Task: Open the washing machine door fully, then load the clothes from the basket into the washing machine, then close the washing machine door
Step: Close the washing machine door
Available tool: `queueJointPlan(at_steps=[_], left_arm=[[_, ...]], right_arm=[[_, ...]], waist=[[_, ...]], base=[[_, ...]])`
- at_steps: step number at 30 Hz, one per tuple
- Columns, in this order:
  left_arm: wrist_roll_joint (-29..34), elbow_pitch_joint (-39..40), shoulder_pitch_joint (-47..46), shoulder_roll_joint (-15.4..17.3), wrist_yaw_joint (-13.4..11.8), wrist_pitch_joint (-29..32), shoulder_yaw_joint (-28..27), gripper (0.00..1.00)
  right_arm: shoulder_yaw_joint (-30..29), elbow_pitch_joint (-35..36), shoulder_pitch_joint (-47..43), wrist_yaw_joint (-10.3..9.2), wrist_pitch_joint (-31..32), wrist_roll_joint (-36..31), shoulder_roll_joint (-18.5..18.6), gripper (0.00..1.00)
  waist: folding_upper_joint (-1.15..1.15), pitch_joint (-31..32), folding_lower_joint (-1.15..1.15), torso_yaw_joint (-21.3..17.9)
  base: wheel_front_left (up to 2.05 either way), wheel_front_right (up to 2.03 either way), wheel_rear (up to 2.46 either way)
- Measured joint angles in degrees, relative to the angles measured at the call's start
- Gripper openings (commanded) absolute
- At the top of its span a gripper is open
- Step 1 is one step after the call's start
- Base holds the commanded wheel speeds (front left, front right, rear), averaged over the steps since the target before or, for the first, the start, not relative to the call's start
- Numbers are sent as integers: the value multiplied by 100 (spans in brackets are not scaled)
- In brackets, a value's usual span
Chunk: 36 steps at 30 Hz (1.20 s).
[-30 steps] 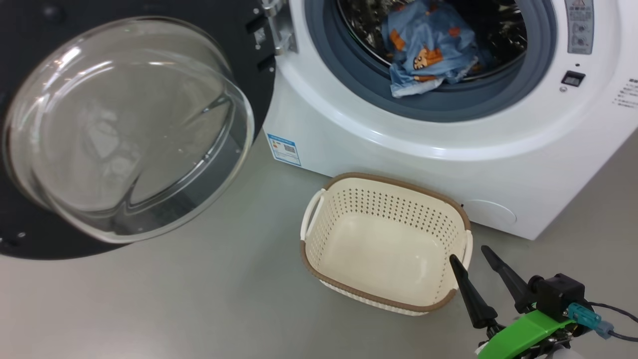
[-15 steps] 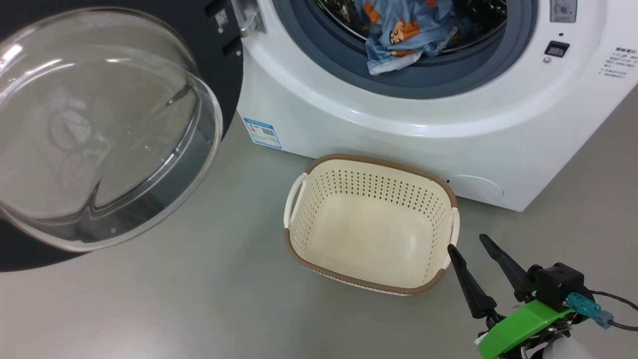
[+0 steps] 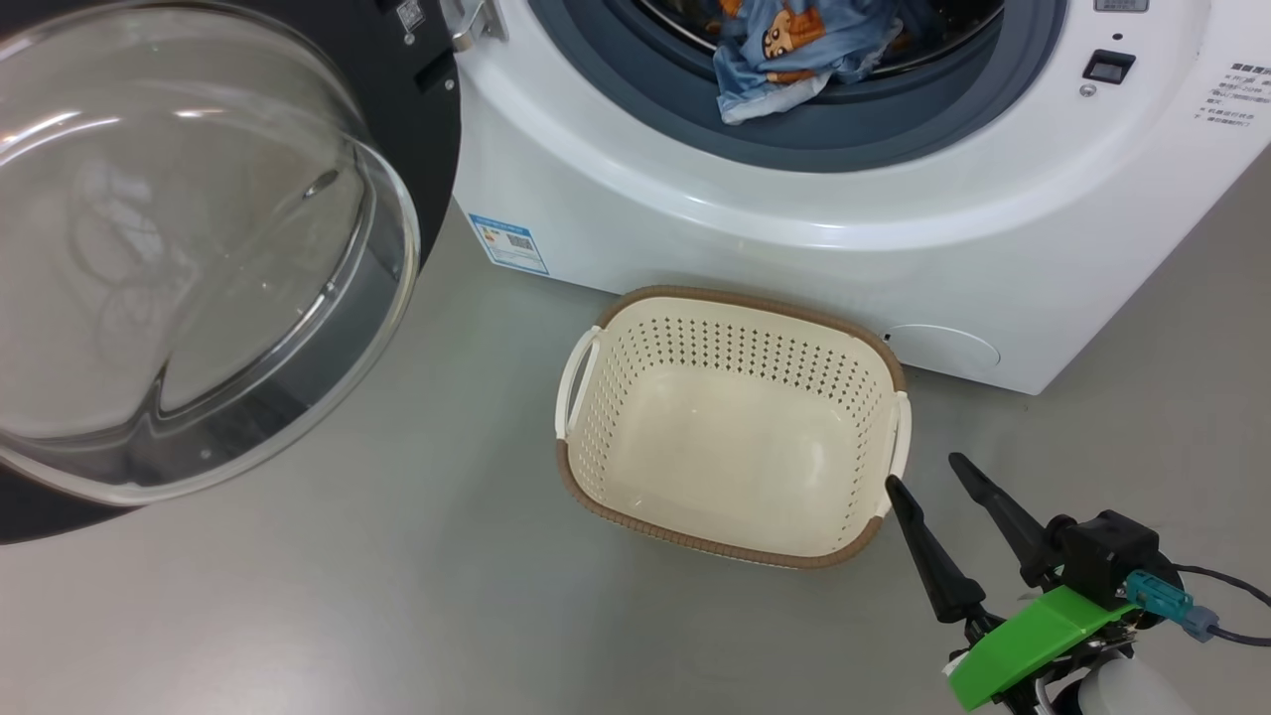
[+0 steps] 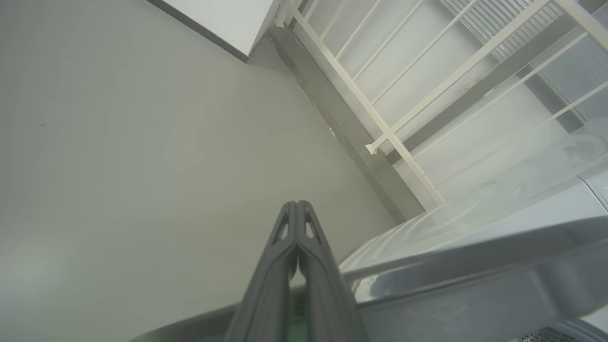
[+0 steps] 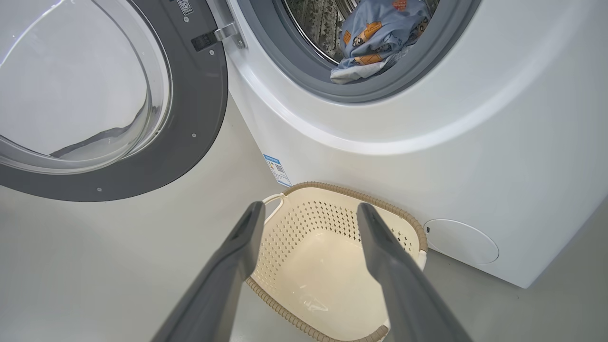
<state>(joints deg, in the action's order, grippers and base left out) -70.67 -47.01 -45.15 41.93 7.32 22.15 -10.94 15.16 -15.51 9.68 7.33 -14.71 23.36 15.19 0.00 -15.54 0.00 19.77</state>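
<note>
1. Washing machine [image 3: 794,238]: white front-loader standing on the floor [image 3: 397,596], mouth uncovered. Everything else is laid out around it.
2. Washing machine door [image 3: 199,258]: swung wide on its hinge to the machine's left, glass bowl towards me. It leaves the mouth unobstructed. I judge it fully open, with closing the step that remains.
3. Basket [image 3: 735,348]: on the floor just before the machine's front and below the mouth, which suits a short carry. Nothing lies in it.
4. Clothes [image 3: 784,55]: a blue printed bundle inside the mouth, with a pale hem resting on the grey gasket [image 3: 844,139]. I suspect it needs tucking in before the door shuts.
5. Right end effector [image 3: 923,471]: fingers spread wide and holding nothing. It sits low beside the basket's near right corner and points towards the machine.
6. Left end effector [image 4: 295,204]: fingers pressed together with nothing between them. It is aimed across bare floor towards a white railing [image 4: 387,135], close to a curved glassy edge that I take for the door.
</note>
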Motion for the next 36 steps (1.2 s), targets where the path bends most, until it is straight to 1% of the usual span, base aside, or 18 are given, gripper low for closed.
queueJointPlan(at_steps=[7, 13, 26, 29, 30, 36], left_arm=[[-323, 202, 12, 25, -1, 539, 119, 0], [-475, 360, 98, 96, -2, 934, 189, 0], [-994, 1127, 653, 227, -8, 1926, 235, 0], [-1043, 1229, 716, 231, -8, 2059, 238, 0], [-1136, 1323, 783, 240, -8, 2236, 240, 0], [-1384, 1555, 935, 264, -8, 2700, 270, 0]], right_arm=[[0, -3, 2, 0, 0, 0, 42, 100], [-24, -12, 2, 0, 0, 0, 35, 100], [-97, -22, 0, 0, 0, 0, -43, 100], [-111, -22, 0, 0, 0, 0, -48, 100], [-119, -23, -3, 0, 0, 0, -58, 100], [-133, -25, -22, 0, 0, 0, -98, 100]], waist=[[0, -12, 0, 18], [0, 30, 0, 44], [0, 171, 0, 135], [0, 196, 0, 146], [0, 223, 0, 155], [0, 315, 0, 170]], base=[[0, 0, 0], [0, 0, 0], [0, 0, 0], [0, 0, 0], [0, 0, 0], [0, 0, 0]])
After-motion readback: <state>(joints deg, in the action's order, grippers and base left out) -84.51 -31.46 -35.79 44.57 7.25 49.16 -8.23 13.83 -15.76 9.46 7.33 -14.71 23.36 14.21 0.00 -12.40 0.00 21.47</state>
